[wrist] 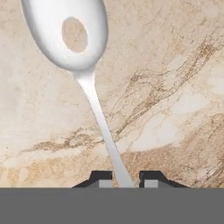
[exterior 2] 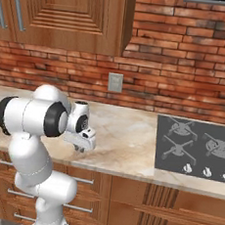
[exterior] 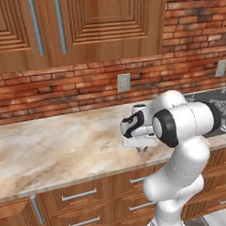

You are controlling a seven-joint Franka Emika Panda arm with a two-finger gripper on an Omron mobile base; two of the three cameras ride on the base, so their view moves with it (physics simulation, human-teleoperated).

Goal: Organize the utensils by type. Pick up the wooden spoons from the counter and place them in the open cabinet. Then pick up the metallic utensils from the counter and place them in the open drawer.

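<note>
A brick-backed kitchen holds the beige marble counter (exterior: 55, 141), with a dark stovetop (exterior 2: 194, 147) off to the right. A metallic spoon (wrist: 83, 48) lies flat on the counter, its slim handle running between the two fingertips (wrist: 101, 178) of the gripper (wrist: 123, 179). The jaws flank the handle narrowly, but I cannot tell whether they grip it. The likely trouble: the thin handle could slip or pivot if clamped off-centre. The arm folds low over the counter's front edge, hand pointing straight down.
</note>
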